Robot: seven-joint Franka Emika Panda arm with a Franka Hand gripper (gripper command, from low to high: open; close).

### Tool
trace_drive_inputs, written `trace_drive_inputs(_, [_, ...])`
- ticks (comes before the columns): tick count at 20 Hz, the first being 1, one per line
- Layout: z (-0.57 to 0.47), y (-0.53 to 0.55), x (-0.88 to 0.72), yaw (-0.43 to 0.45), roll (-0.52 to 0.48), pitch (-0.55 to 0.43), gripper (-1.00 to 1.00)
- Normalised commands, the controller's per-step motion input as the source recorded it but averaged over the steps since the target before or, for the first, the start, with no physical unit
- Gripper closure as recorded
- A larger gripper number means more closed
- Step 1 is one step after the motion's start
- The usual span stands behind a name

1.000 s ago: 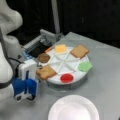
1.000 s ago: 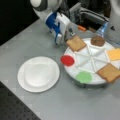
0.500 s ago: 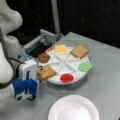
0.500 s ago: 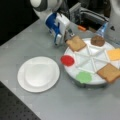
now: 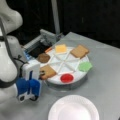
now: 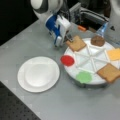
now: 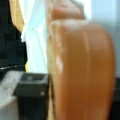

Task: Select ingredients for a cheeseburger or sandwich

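At the divided tray's (image 5: 83,72) edge the gripper (image 5: 43,74) meets the near bread slice (image 5: 48,71); whether it clenches it, I cannot tell. Grasp the slice squarely, avoiding the partitions; the paper plate (image 6: 23,82) holds nothing.

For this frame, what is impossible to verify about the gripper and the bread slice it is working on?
- Gripper jaw state: in both front views its blue and white body leaves only a fingertip showing at the near bread slice.
- Contact with that bread slice: the gripper meets its edge, but a grip cannot be confirmed.
- Wrist view: a blurred tan surface fills much of it, hiding part of the segmented tray.
- White paper plate: cut off by a front view's bottom.
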Motion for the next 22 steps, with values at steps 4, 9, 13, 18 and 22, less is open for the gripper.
trace_drive_inputs(4, [0.04, 0.12, 0.07, -0.139, -0.072, -0.002, 1.0])
trace_drive_inputs(9, [0.06, 0.06, 0.05, -0.118, -0.066, 0.026, 1.0])
trace_drive_inputs(13, [0.17, -0.01, 0.05, -0.09, -0.065, 0.065, 1.0])
trace_drive_inputs(18, [0.28, -0.08, 0.07, -0.026, -0.074, 0.118, 1.0])
trace_drive_inputs(22, [0.29, -0.1, 0.11, 0.062, -0.08, 0.139, 1.0])
